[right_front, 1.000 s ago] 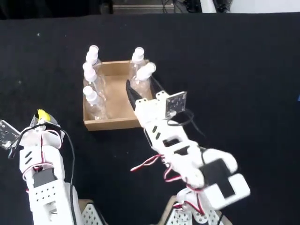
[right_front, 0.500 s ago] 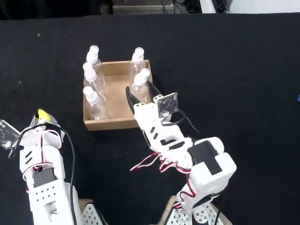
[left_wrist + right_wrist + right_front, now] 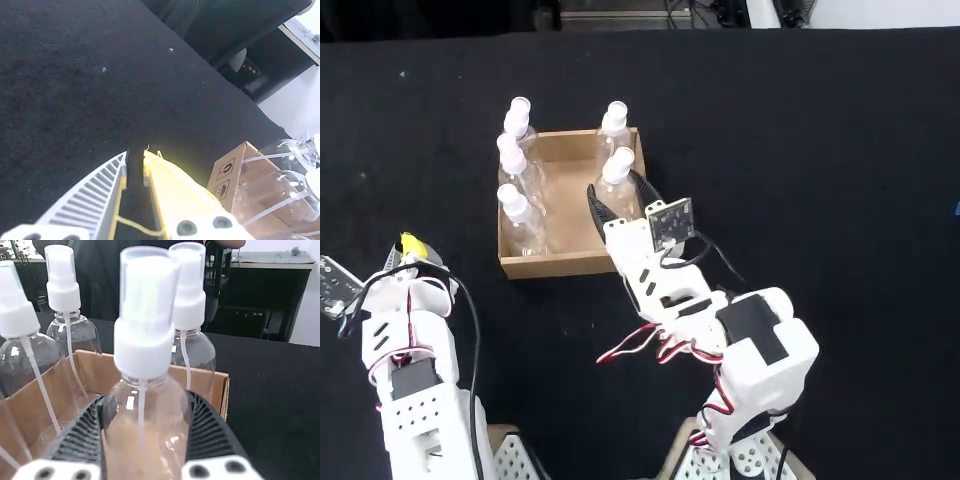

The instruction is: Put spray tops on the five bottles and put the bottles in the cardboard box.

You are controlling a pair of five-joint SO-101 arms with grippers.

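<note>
Right gripper [image 3: 618,197]: black ribbed fingers clasp the belly of a clear plastic bottle with white spray top [image 3: 617,168], upright inside the brown cardboard box [image 3: 570,264], by its right wall. Likely light, slick and squeezable (hold low, gently). Left gripper [image 3: 136,156]: fingers pressed together, empty.

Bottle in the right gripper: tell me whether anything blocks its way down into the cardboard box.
Nothing visible does. The right gripper holds the bottle over the cardboard box's right side; four other bottles stand beside that spot, not under it.
</note>
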